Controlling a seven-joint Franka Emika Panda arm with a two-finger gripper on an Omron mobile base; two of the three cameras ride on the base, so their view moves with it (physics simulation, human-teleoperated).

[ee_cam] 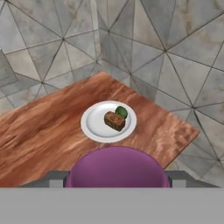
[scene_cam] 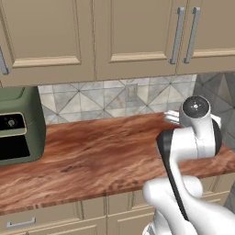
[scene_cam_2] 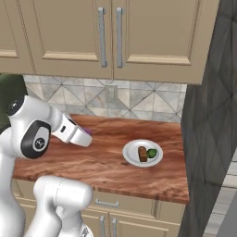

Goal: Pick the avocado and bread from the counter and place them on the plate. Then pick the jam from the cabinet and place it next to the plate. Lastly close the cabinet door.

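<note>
While the white arm is reaching out over the counter point(scene_cam_2: 115, 164), its gripper point(scene_cam_2: 88, 135) is holding a purple, round-topped object point(ee_cam: 117, 167) at its tip; in the hand view that purple dome is sitting low in the picture between two grey finger parts, and in the right base view a sliver of purple is showing at the end of the hand. The jaws are standing partly apart and are clasping this purple thing, though what it is cannot be told.

Further along the reddish-brown worktop, the plate point(scene_cam_2: 132, 157) is lying near the corner where the tiled backsplash point(scene_cam_2: 139, 102) is meeting a dark tiled side wall point(scene_cam_2: 208, 139). The bread point(ee_cam: 114, 120) and the avocado point(ee_cam: 121, 112) are both resting on the plate, touching each other, with the green avocado lying on the wall side of the brown block.

Overhead, the beige cabinet doors point(scene_cam_2: 111, 32) are appearing shut in both base views. At the left end of the counter, a dark green appliance point(scene_cam: 18, 126) is standing against the backsplash, well apart from the plate.
</note>
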